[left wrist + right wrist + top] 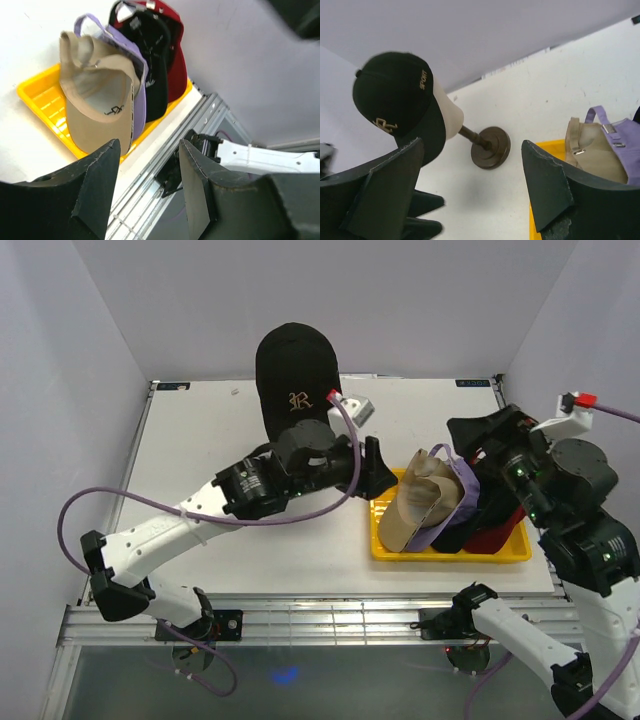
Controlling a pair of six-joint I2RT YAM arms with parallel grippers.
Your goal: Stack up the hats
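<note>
A black cap (295, 365) with a front logo sits on the beige mannequin head; the right wrist view also shows it (395, 97). In the yellow tray (390, 548) several caps stand nested on edge: tan (415, 502), lavender (455, 490), black (470, 518) and red (497, 536). The left wrist view shows them as tan (97, 105), lavender (131, 50), black (152, 65) and red (175, 55). My left gripper (385, 472) is open and empty just left of the tray, also in its own view (150, 160). My right gripper (482, 438) is open and empty above the tray's far side (470, 170).
The mannequin head (449, 117) stands on a dark stem with a round base (491, 146) at the back of the white table (200, 440). Grey walls close in the sides and back. Metal rails (330, 620) run along the near edge.
</note>
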